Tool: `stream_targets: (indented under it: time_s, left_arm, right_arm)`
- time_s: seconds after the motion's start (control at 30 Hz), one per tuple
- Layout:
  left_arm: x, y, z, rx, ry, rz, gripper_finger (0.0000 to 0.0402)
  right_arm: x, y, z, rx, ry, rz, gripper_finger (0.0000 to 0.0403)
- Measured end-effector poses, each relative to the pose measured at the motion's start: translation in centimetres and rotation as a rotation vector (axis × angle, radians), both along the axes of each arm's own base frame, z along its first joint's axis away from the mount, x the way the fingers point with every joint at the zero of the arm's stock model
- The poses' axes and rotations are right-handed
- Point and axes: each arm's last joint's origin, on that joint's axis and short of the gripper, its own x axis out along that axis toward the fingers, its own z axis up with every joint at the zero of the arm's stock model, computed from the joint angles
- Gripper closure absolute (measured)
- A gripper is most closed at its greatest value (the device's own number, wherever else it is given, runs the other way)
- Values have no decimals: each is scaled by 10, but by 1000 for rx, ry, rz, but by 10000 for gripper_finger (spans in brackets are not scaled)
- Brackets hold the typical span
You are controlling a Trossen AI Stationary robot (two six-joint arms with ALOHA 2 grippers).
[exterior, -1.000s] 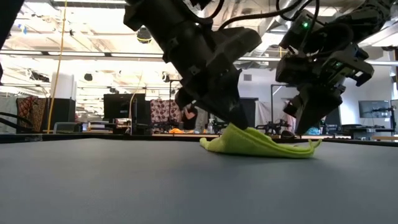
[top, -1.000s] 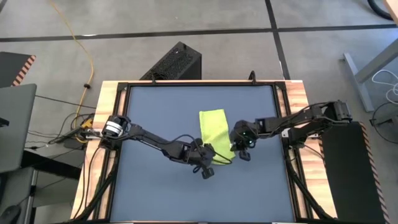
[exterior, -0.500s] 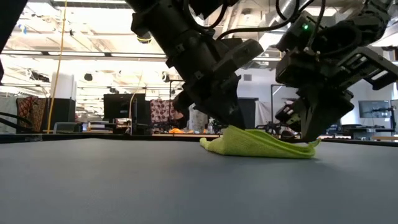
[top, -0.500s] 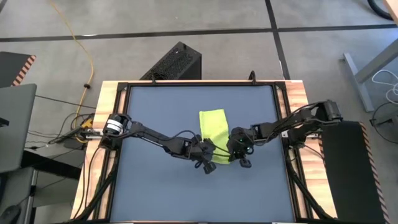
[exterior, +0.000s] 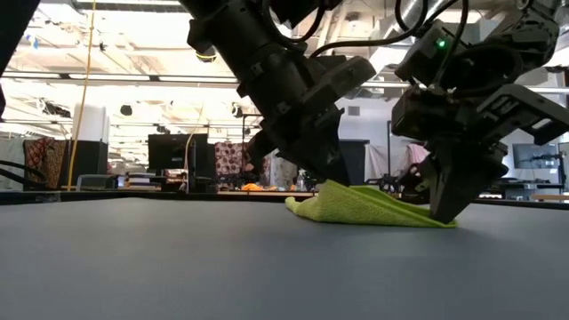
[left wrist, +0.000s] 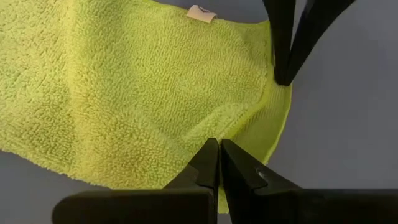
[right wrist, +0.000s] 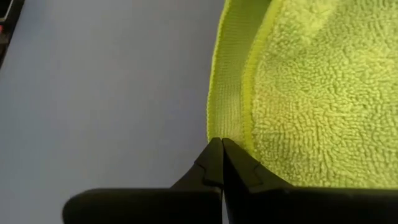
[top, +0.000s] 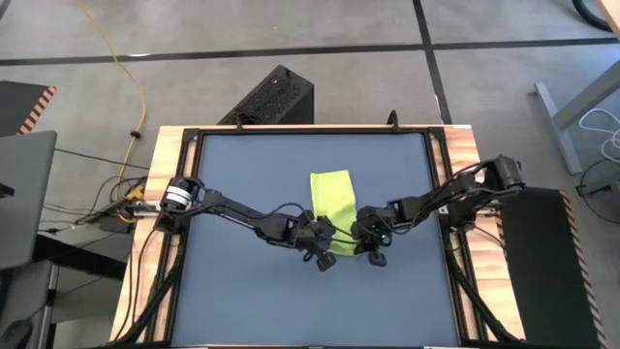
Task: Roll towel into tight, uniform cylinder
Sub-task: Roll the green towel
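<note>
The scene holds 1 towel [top: 331, 198], lime and plain, lying on 1 dark blue-grey mat [top: 242, 184] that covers the surface. 2 dark arms reach in, making 2 grippers: the left gripper [top: 325, 254] and the right gripper [top: 369, 248]. 1 black box [top: 271, 97] stands on the floor beyond.

Plain lime towel [top: 332, 199] with small pale tag [left wrist: 201, 13]; dark blue-grey mat [top: 242, 184]; black arms; light wood table [top: 161, 160] edge; yellow cable [top: 131, 78].

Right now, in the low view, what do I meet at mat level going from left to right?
Bare mat → towel → right gripper → bare mat.
</note>
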Motion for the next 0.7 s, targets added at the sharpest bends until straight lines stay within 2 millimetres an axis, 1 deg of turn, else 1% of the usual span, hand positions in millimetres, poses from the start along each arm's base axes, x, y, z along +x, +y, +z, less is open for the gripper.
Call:
stream_targets:
  time_s: [0.13, 0.3, 0.4, 0.7]
  left_arm:
    - [-2, -7, -1, 3, 12, -16, 401]
    - [-6, -22, -1, 5, 19, -31, 401]
    - [-9, -28, -2, 16, 23, -9, 401]
    - [-12, -30, -4, 28, 34, 33, 401]
  right_arm:
    - [-3, 2, 0, -4, 42, -39, 385]
    - [-12, 0, 5, -36, 93, -62, 385]
    - [-15, -1, 7, -41, 118, -62, 385]
    - [-18, -1, 6, -34, 159, -81, 385]
